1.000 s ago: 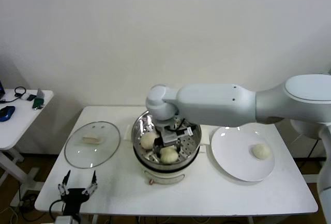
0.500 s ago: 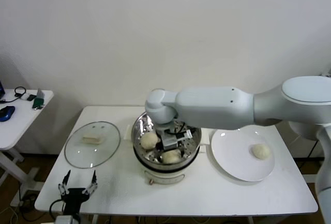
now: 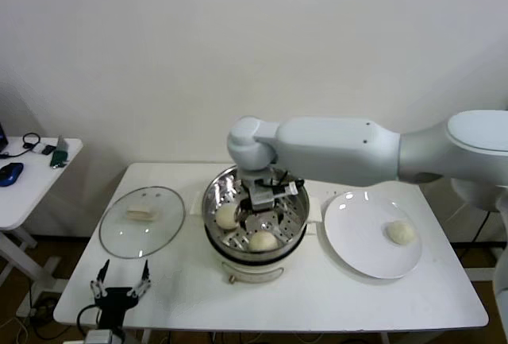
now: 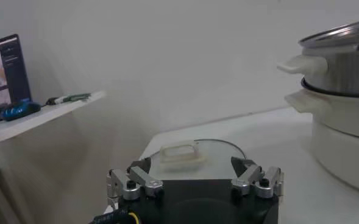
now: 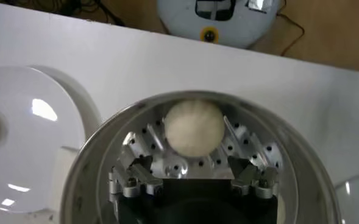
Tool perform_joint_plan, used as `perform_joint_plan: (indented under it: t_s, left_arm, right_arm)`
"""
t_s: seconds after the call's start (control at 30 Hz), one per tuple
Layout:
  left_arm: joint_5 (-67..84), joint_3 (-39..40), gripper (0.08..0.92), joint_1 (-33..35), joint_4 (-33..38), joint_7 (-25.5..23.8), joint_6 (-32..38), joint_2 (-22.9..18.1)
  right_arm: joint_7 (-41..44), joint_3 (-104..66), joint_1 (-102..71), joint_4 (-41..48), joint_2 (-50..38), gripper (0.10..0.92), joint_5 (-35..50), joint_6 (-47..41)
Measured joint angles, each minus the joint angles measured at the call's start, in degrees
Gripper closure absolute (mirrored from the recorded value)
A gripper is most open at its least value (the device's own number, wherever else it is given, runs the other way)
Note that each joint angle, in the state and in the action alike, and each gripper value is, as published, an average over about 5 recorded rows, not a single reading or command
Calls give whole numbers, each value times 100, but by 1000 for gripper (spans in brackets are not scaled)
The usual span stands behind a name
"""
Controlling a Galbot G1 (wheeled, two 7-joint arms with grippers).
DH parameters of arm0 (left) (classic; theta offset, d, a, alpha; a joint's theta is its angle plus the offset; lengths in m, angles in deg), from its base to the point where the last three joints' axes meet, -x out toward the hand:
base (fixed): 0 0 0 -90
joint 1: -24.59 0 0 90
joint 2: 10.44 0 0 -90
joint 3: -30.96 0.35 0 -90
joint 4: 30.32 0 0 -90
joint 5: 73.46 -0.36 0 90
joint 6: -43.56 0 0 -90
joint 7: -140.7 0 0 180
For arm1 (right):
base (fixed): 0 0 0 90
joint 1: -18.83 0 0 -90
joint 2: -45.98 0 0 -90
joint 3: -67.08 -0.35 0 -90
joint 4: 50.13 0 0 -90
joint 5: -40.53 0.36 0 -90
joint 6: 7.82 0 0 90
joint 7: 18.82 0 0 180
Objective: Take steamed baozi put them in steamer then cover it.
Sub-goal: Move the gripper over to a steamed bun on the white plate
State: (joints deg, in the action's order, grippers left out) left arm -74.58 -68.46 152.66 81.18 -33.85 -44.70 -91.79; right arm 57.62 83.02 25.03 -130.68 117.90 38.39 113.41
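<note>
Our left gripper point(image 3: 119, 287) idles, fingers spread, off the table's point(image 3: 175, 292) front-left corner, just before the cover point(image 3: 142, 220), which lies flat with its oblong handle running left-right. Our right gripper point(image 3: 265, 215) hovers inside the steamer point(image 3: 255, 218), jaws apart and empty, between two baozi point(image 3: 263, 240) on the perforated tray. A third bun point(image 3: 401, 233) sits on the plate point(image 3: 357, 237) at right.

Right arm extended across the steamer point(image 3: 255, 225), its end effector point(image 5: 191, 176) poised over the tray with fingers spread and empty. Left end effector point(image 3: 119, 290) parked low beside the cover point(image 3: 142, 221), fingers apart.
</note>
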Motion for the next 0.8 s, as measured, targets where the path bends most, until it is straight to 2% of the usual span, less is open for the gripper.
perform_joint_plan:
  t_s: [0.17, 0.53, 0.8]
  left_arm:
    - [-22, 10, 177, -24, 28, -4, 0, 35]
    - [-36, 64, 177, -101, 138, -20, -30, 114]
    - [-17, 50, 177, -157, 173, -19, -41, 128]
  right_arm:
    - [-174, 114, 301, 249, -413, 203, 316, -317]
    - [-803, 458, 572, 686, -1834, 203, 983, -1701]
    - [-950, 479, 225, 1090, -2876, 203, 1098, -2308]
